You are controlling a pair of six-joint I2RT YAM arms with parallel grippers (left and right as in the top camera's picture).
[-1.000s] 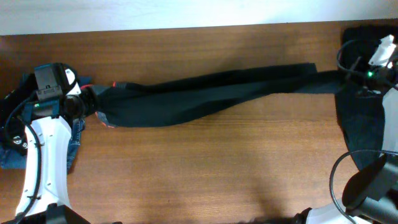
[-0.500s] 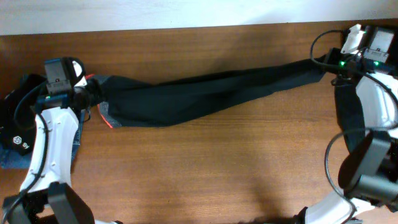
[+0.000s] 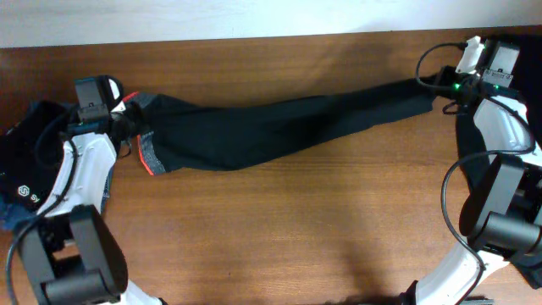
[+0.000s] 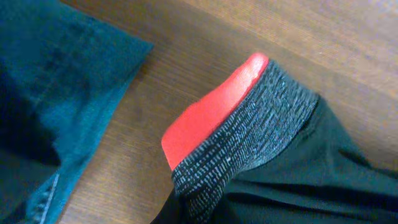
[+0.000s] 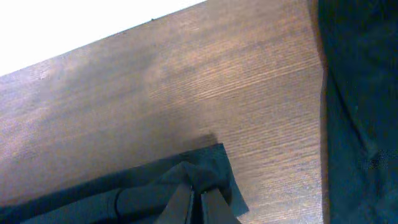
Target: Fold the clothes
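I have the black trousers (image 3: 279, 131) stretched across the table (image 3: 254, 237), my left pincer (image 3: 129, 129) clamped at the waistband (image 4: 249, 143) and my right pincer (image 5: 196, 202) nipping 1 thin cuff end (image 5: 205, 168), which may slip free if I tug harder.

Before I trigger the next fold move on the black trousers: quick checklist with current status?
1. Grip of left jaws on the waistband: ok, shut on it.
2. Grip of right jaws on the leg hem: ok, shut on it.
3. The trousers stretched lengthwise between both arms: ok.
4. Both leg ends caught in the right grip: cannot tell, layers overlap there.
5. The jeans apart from the waistband: ok, bare wood between.
6. The dark garment beside the hem, not touching it: ok.
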